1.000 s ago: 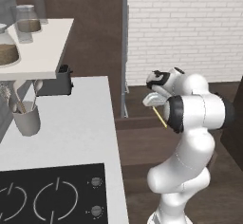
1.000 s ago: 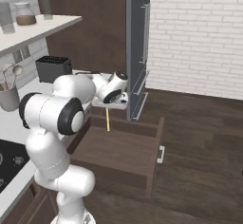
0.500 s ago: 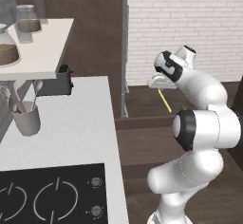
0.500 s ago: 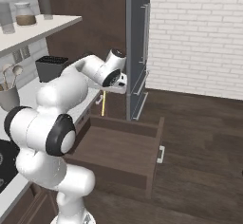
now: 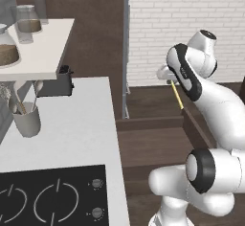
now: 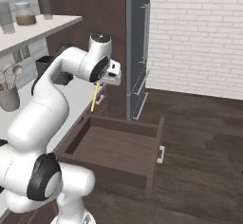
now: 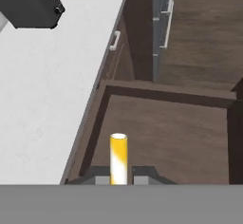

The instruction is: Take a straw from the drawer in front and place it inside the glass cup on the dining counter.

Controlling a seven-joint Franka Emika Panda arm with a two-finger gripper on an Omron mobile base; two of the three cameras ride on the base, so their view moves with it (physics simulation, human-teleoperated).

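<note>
Your arm had swung higher and turned since the earlier frame. The gripper (image 7: 118,180) gripped the straw (image 6: 95,97) above the open drawer (image 6: 114,144).

The arm rises and draws back toward its base, lifting the tool (image 6: 100,82) and the straw (image 6: 95,97) higher above the open drawer (image 6: 114,144).

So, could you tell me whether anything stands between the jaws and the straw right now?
Nothing does. The gripper is already shut on the straw, with the jaws closed on either side of it, and it hangs in the air above the open drawer, beside the white counter.
</note>
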